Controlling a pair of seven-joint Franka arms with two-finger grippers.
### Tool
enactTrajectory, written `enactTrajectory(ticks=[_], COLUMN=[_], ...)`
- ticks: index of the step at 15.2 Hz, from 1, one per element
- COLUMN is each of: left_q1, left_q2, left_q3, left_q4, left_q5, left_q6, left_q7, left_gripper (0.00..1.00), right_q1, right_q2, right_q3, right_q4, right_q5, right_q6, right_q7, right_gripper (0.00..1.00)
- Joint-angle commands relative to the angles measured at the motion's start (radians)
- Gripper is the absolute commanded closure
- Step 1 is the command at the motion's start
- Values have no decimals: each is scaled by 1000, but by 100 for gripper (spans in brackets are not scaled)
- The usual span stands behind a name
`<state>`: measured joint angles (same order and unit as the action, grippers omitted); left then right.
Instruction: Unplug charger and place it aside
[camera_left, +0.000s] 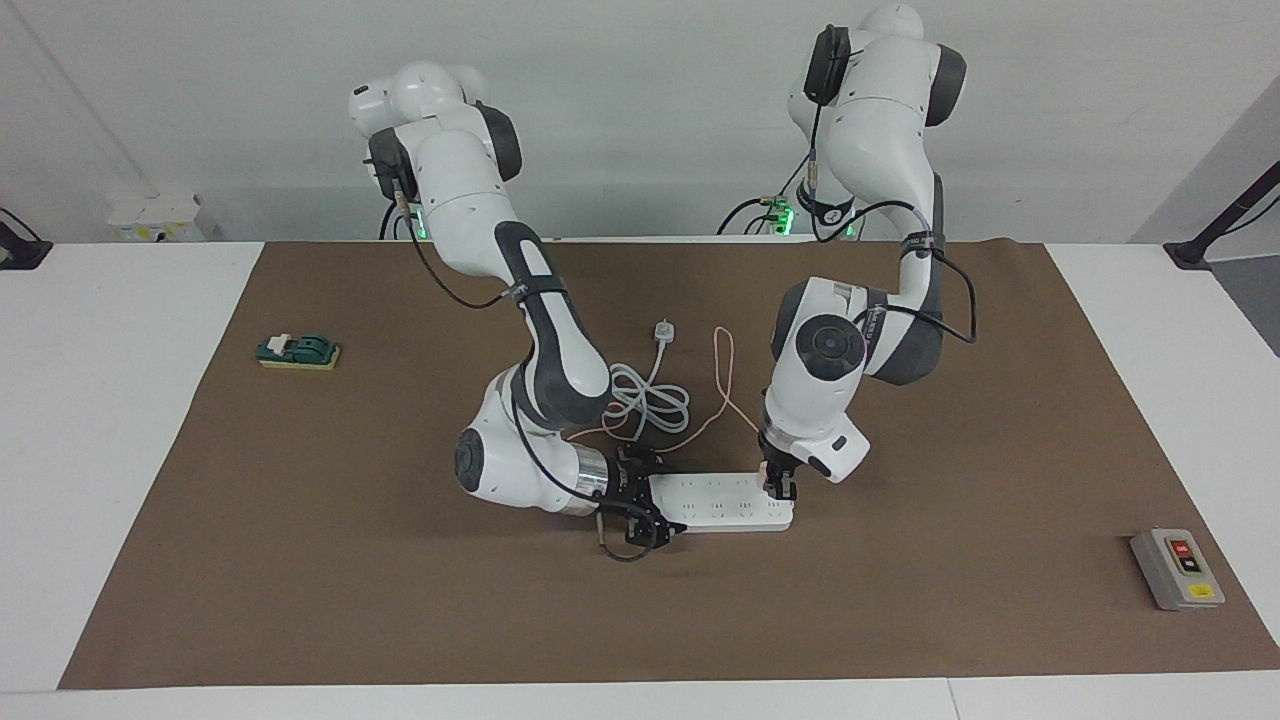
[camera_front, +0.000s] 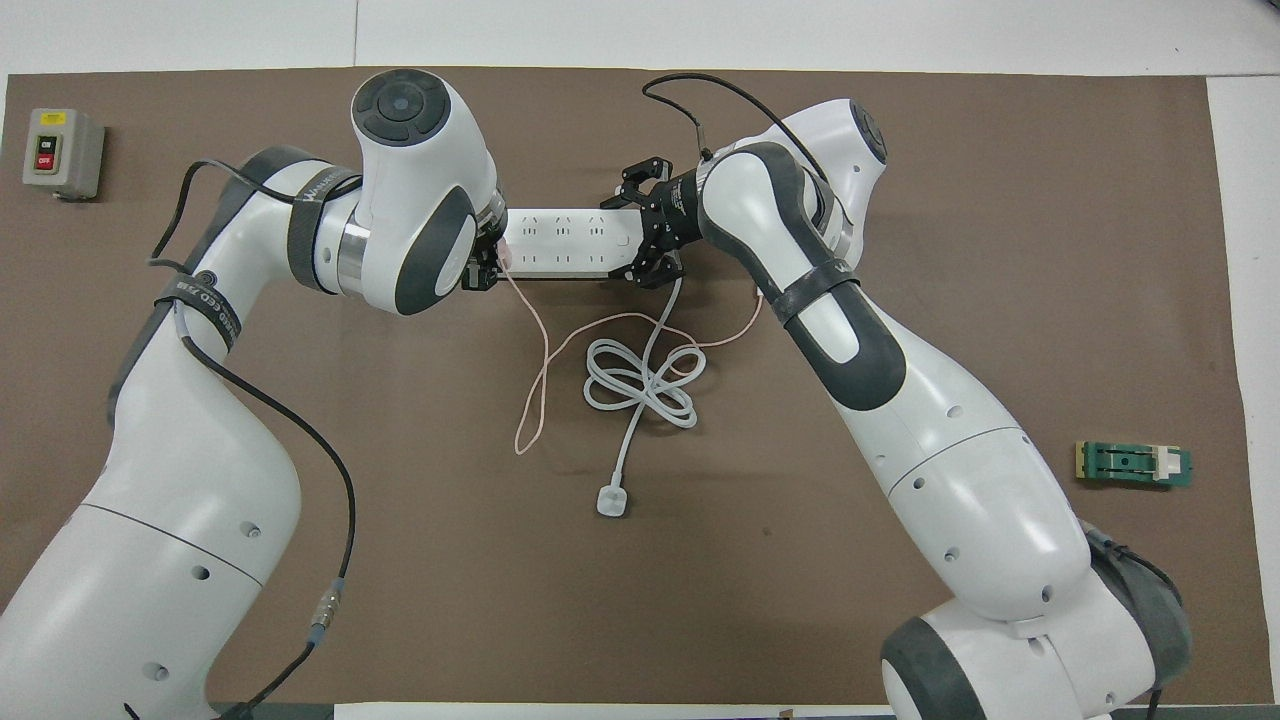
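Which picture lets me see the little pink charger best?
The facing view. There the charger shows as a pink bit on the power strip, pinched by the left gripper. In the overhead view the left arm's white wrist hides nearly all of it; mostly its thin pink cable shows.

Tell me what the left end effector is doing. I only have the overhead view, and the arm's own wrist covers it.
Observer: In the facing view the left end effector points straight down over the power strip, at its end toward the left arm, and is shut on the pink charger.
Operator: Is the charger out of its socket?
Observer: Apparently not. It sits low against the strip's top face, with no gap showing.
Operator: Is the right end effector actually on the strip, or raised above it?
Observer: The right end effector is down at table level, against the strip's end toward the right arm.
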<state>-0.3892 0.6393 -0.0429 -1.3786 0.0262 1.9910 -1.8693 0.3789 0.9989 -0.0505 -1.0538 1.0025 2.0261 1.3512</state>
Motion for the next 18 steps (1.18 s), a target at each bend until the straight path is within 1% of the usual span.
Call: enactTrajectory(ticks=[1, 13, 15, 18], left_q1=[-7, 3, 3, 4], left_q2=[-15, -35, -52, -87], left_q3=[20, 21, 23, 23], left_q4=[-13, 13, 13, 13], left_q5=[40, 41, 41, 41], left_q6=[14, -20, -29, -79], left_q7=[2, 18, 25, 29], left_gripper=[100, 100, 100, 100], right_q1=[15, 17, 17, 17], right_q2=[15, 13, 13, 13], right_q3=[5, 5, 5, 5], right_q4=[1, -9, -9, -9], right_q5=[30, 30, 30, 30], right_q6=[76, 89, 91, 91], right_q7=[-58, -61, -61, -61], right_gripper=[76, 76, 76, 76])
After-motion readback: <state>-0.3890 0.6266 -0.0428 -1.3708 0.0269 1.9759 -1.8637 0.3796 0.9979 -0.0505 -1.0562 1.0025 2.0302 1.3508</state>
